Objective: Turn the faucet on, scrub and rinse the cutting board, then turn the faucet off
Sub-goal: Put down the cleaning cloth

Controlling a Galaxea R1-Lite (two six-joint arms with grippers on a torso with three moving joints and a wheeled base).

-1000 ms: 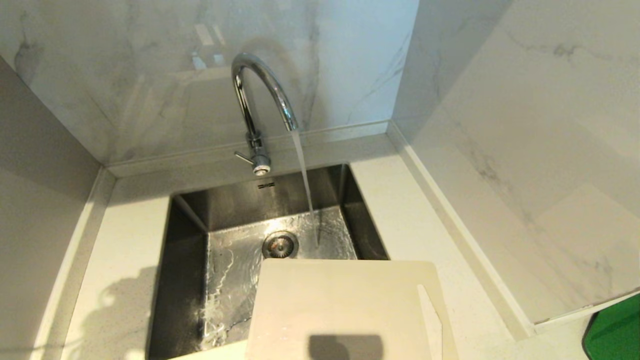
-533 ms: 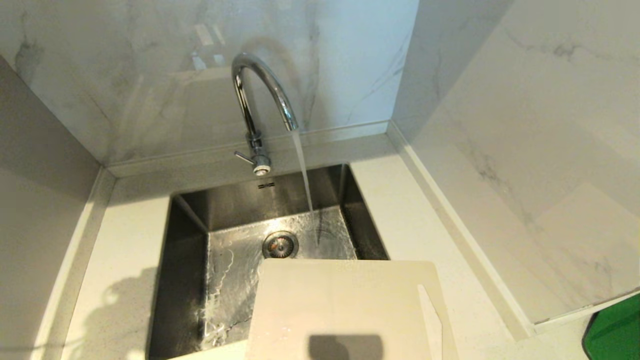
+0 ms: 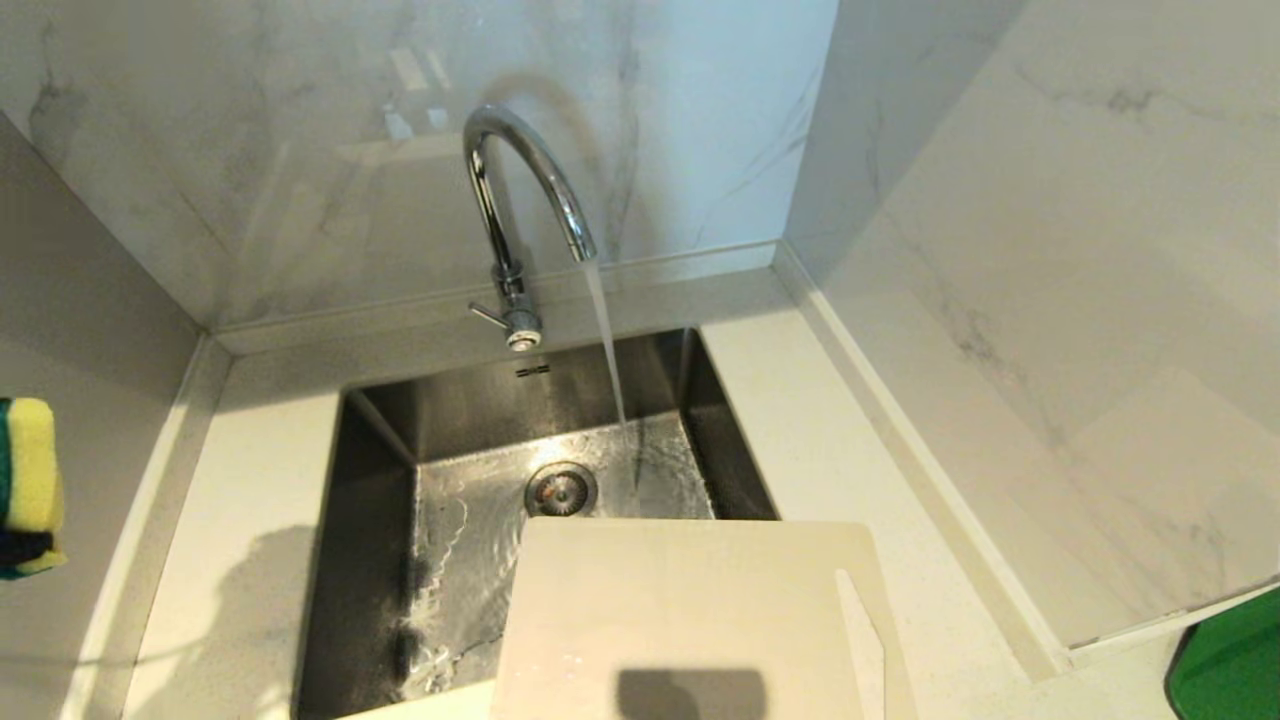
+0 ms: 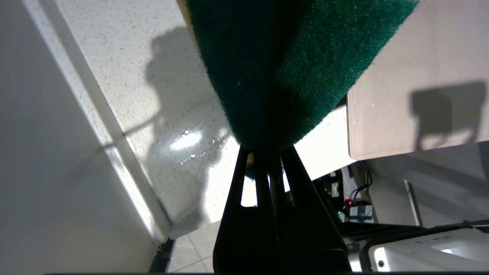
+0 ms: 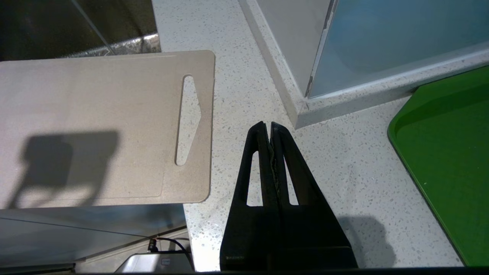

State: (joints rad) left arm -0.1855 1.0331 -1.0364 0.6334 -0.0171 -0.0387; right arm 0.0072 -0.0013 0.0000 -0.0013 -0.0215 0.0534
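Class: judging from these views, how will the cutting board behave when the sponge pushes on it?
The cutting board looks stiff and flat, so it likely won't bend. It overhangs the sink, so pressing the unsupported end may tip it. Droplets suggest it could slide.

Now in at the left edge of the head view: a yellow-and-green sponge (image 3: pixel 28 487), absent from both earlier frames. Clamped in the left tool (image 4: pixel 267 152), as seen from the left wrist. Darker and larger, too: the shadow (image 3: pixel 255 590) on the worktop (image 3: pixel 230 480) left of the sink.
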